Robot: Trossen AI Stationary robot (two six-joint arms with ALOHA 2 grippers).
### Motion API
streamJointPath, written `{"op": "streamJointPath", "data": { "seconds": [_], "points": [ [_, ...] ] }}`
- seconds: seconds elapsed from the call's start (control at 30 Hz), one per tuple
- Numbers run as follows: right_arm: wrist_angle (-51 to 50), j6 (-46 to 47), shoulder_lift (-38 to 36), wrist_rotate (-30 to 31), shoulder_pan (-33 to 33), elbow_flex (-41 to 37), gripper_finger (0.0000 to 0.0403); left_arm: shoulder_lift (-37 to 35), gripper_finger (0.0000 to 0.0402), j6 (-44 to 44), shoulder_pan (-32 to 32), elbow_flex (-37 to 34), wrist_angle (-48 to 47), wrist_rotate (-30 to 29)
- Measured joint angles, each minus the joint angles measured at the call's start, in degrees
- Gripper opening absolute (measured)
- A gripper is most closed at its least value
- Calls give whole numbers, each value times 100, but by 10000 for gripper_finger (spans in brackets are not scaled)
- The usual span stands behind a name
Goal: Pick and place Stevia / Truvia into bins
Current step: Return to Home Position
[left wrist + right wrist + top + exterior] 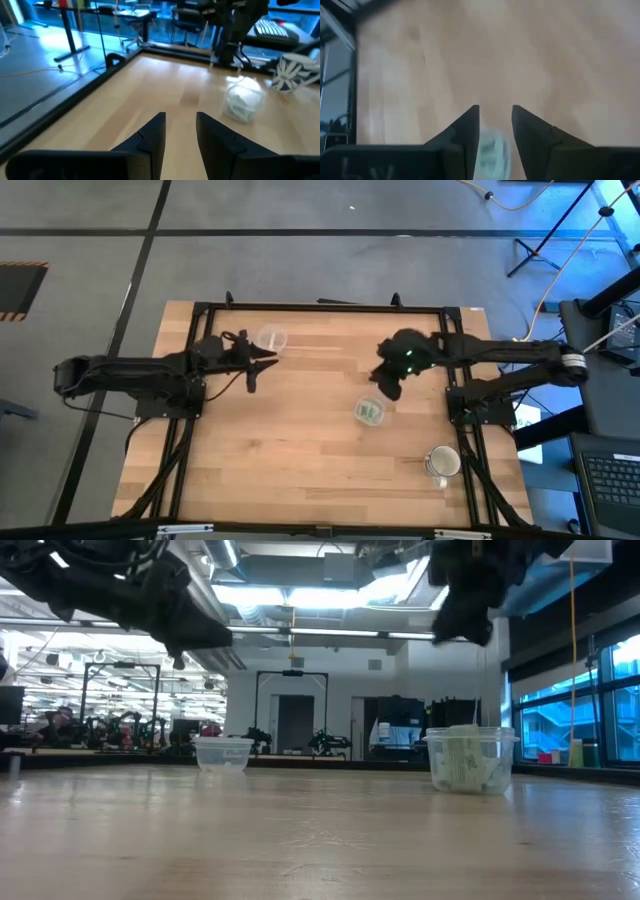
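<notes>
We see the left arm (130,375) reaching over the left side of the light wooden surface (310,480). The left jaws are parted by a narrow gap and empty, raised off the surface just beside a small round clear plastic cup (270,338) near the back edge; that cup is empty. The right arm (500,365) comes in from the right. The right jaws are likewise slightly apart and empty, hanging high just beside the second clear plastic cup (357,411), right of centre. The light green paper sweetener packets (369,414) sit inside that second cup, bunched against its wall. The cups stand well apart. An opaque whitish mug (443,463) with a handle sits near the front right corner.
</notes>
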Motion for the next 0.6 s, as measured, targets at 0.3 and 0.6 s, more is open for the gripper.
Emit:
{"op": "streamJointPath", "data": {
  "seconds": [0.3, 0.6],
  "points": [
    [1559, -899, -743, -475, -753, -928, 119, -1264, 100, -175, 908, -344, -436, 1243],
    [3158, -1005, -1952, -719, -1339, -2314, 119, -2770, 100, -485, 1577, -920, -979, 1279]
  ]
}}
